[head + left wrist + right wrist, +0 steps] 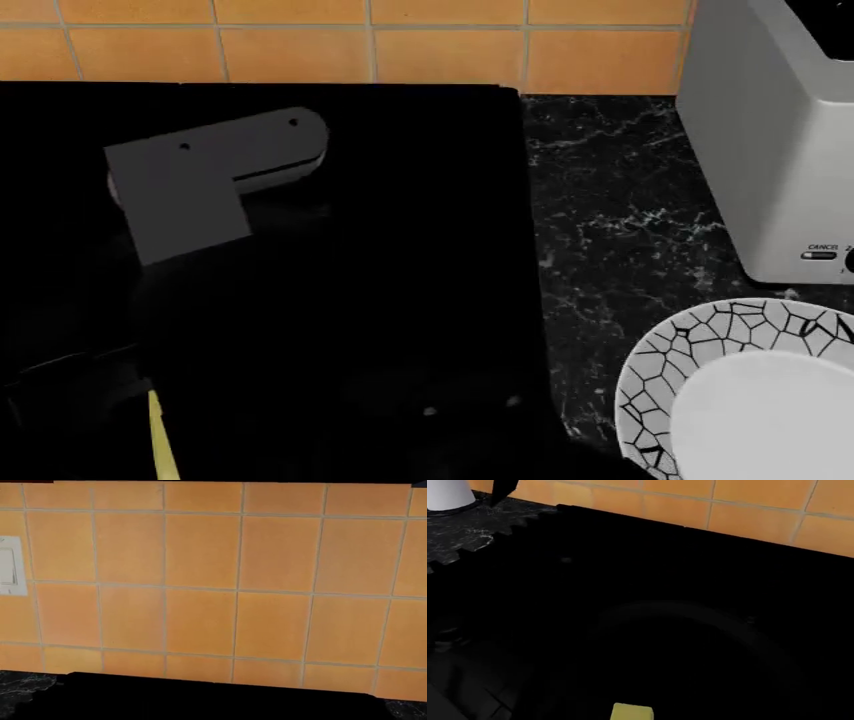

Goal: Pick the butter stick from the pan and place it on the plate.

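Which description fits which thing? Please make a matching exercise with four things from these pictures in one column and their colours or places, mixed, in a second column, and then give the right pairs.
Things:
1. butter stick
2. plate
3. part of the robot's arm
4. wall tiles

Descriptions:
a. orange, behind the stove
b. white with black cracked lines on the rim, on the marbled counter at the right of the head view
c. pale yellow, at the lower left of the head view
d. grey, lying over the black stove top

Right pairs: 1-c, 2-b, 3-d, 4-a
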Motion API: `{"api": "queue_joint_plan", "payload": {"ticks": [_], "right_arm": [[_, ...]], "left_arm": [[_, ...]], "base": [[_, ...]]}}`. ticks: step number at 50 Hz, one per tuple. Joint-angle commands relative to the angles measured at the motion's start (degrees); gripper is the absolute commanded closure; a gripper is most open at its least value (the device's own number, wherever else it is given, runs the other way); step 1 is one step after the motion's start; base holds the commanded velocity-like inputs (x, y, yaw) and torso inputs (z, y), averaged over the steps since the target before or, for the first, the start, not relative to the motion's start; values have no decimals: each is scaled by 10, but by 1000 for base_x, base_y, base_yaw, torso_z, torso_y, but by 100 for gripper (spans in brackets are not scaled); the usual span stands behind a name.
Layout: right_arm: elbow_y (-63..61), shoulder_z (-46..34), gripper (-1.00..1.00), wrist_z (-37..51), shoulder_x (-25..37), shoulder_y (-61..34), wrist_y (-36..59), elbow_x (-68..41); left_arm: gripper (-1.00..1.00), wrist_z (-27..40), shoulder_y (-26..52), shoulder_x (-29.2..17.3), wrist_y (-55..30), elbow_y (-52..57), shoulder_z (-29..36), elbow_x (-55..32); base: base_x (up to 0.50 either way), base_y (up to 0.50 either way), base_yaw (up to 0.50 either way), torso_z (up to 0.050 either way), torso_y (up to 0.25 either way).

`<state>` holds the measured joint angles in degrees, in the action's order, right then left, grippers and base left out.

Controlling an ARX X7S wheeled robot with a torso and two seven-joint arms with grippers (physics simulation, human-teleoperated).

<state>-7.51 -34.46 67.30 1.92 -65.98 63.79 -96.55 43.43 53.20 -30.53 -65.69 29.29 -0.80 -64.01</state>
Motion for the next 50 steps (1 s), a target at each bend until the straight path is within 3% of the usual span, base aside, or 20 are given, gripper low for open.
{"api": "queue_joint_plan", "payload": {"ticks": [1, 50], "right_arm": [[-8, -27, -100, 25, 5, 11, -17, -35], [-9, -74, -100, 37, 24, 20, -74, -76]], "left_arm": [[-100, -6, -5, -2, 9, -3, 1, 3], [-100, -29, -34, -11, 49, -17, 19, 34]], "base": [[0, 0, 0, 0, 0], [0, 0, 0, 0, 0]]}}
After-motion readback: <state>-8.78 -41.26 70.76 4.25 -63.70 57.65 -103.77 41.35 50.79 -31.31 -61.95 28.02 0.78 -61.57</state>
